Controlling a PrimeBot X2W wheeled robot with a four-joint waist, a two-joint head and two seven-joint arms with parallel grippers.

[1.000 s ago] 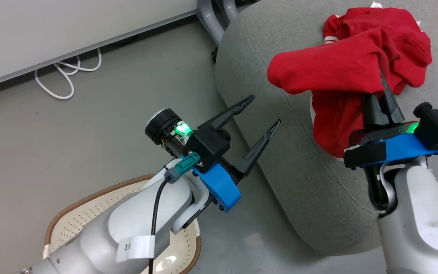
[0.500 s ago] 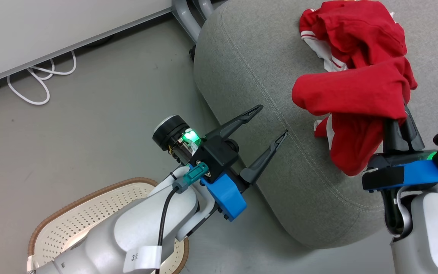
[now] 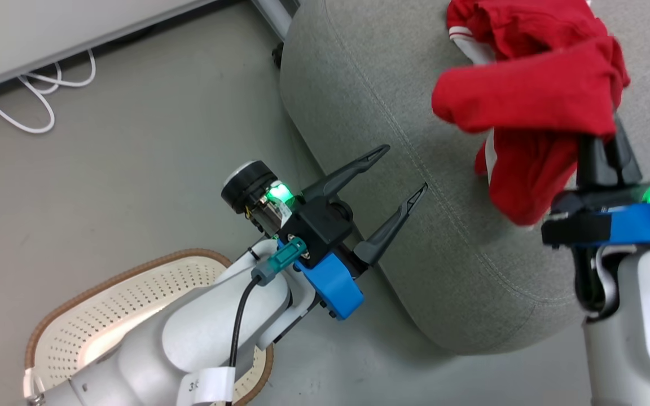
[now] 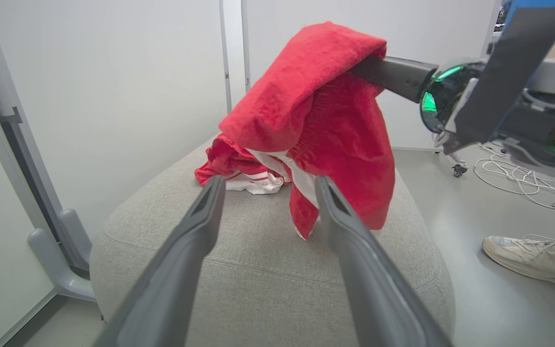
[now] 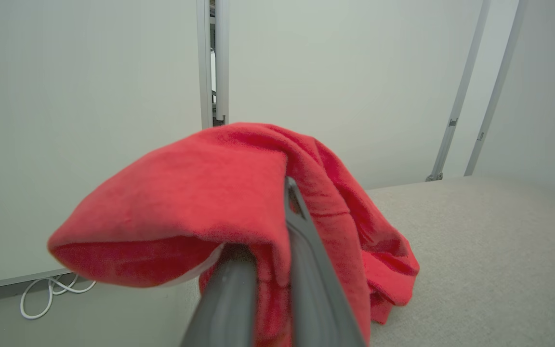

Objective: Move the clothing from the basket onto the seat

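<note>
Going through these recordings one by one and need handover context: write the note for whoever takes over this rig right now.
Right gripper: shut on a red garment, held draped above the grey seat cushion.
Left gripper: open, empty, fingers over the cushion's edge.
Laundry basket: on the floor under the left arm; the visible part shows no clothing, the rest is hidden.
Done: one red garment with white trim lies on the cushion.
Left: release the held garment onto the cushion, then check the basket.

White cable loops on the grey floor by the wall; a white sneaker stands apart.
</note>
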